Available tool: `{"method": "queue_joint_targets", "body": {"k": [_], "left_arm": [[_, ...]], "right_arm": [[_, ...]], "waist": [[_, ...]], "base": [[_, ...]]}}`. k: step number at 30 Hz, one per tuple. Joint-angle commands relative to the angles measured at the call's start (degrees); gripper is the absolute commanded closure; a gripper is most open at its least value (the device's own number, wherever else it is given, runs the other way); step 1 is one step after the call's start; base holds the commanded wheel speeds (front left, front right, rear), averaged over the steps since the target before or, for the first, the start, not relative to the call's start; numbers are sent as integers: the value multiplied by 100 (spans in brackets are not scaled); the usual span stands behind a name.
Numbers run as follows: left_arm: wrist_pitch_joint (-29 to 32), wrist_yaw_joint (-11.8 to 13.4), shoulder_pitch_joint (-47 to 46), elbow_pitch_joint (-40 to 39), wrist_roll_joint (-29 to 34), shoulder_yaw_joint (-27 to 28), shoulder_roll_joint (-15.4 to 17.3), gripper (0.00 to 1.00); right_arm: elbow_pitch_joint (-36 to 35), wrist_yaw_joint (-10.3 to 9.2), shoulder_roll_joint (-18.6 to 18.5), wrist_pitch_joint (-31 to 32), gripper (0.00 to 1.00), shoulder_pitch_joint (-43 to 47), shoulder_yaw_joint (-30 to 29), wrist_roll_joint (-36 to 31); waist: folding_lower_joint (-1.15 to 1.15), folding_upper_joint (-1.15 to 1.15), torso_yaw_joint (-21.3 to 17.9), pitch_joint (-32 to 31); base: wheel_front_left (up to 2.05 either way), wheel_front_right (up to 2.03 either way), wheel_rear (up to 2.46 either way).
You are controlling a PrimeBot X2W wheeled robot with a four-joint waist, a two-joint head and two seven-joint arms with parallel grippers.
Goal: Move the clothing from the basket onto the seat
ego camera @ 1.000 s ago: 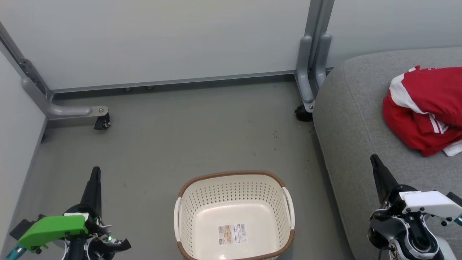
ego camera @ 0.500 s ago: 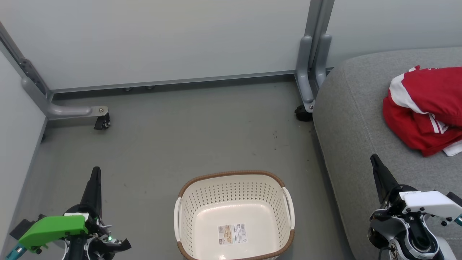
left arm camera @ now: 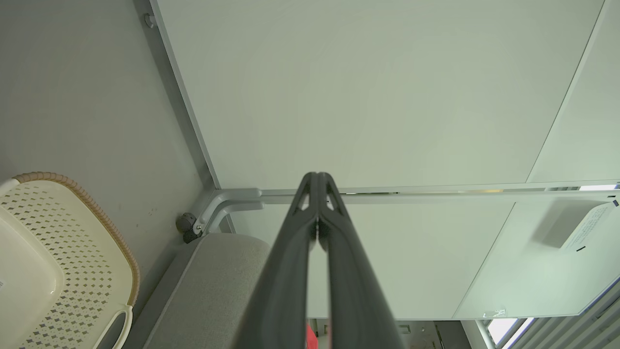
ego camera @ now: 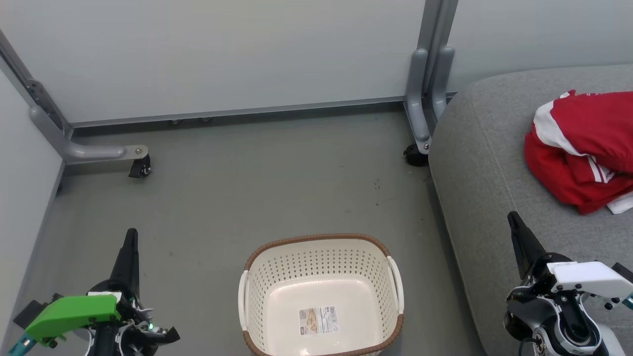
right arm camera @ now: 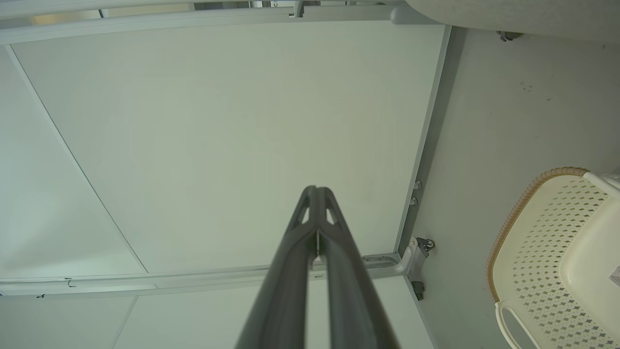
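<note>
Left gripper (ego camera: 131, 235) and right gripper (ego camera: 512, 217): both closed, empty. Basket (ego camera: 316, 238) bare, clothing (ego camera: 581, 138) on seat (ego camera: 474, 158) at two o'clock; park your arms.

The basket (ego camera: 321, 277) is glossy perforated plastic with a woven-look rim; the seat (ego camera: 484, 163) is matt grey fabric; the clothing (ego camera: 578, 148) is smooth red cloth.
</note>
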Motion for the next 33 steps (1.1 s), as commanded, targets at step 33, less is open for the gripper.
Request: {"method": "queue_joint_targets", "body": {"k": [33], "left_arm": [[38, -33, -80, 6, 56, 53, -3, 100]], "right_arm": [[9, 2, -15, 24, 100, -44, -14, 6]], "waist": [[0, 0, 0, 0]], "base": [[0, 0, 0]]}}
